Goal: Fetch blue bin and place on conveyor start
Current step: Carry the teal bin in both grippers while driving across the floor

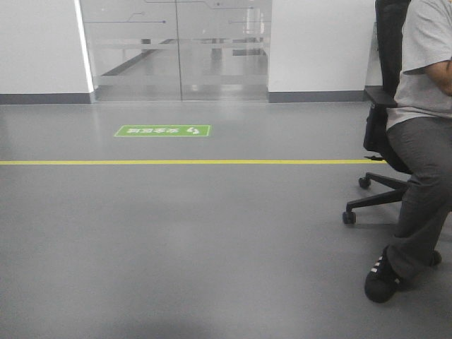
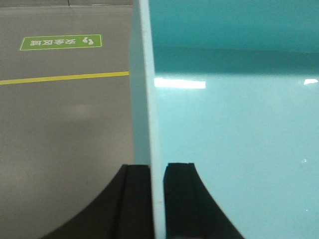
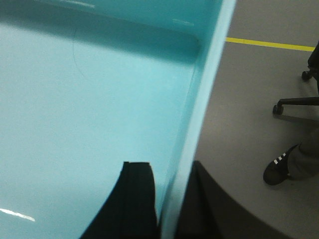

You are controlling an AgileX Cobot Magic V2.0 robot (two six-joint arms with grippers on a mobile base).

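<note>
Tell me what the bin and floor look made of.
The bin looks like smooth, glossy aqua plastic: bright glare streaks on its inside. The floor seems a seamless grey coating or vinyl, satin: only dull reflections.

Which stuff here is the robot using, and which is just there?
For the job: blue bin, left gripper and right gripper clamped on its walls.
Just there: office chair, seated person, green floor sign, yellow line.

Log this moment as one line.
left gripper: shut on blue bin wall | right gripper: shut on opposite wall | conveyor start: not in view
</note>
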